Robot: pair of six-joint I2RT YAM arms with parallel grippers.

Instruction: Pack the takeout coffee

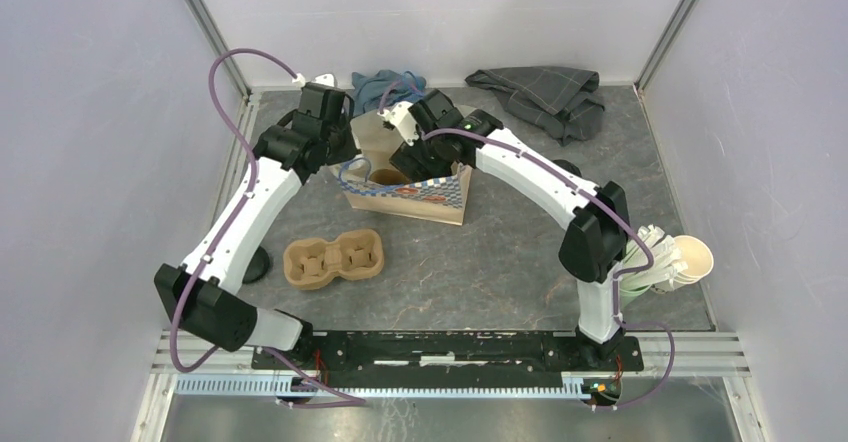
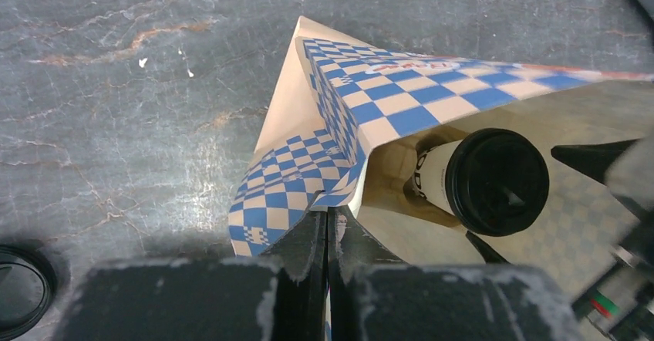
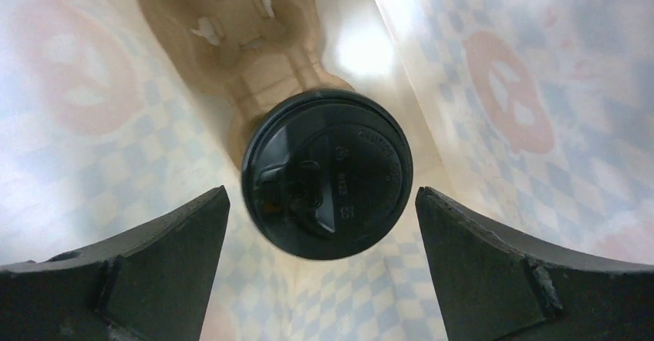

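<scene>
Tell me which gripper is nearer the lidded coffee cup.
Right. The right gripper hangs open over the coffee cup inside the bag; the left gripper pinches the bag's edge, beside it.

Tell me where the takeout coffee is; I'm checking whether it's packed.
The takeout coffee stands inside the blue-checked paper bag at the far middle of the table, in a brown cup carrier, just below the open right gripper.

White arm links (image 1: 250, 197), black joints (image 1: 590, 237), purple cables (image 1: 212, 82), matte black fingers (image 3: 154, 271)
</scene>
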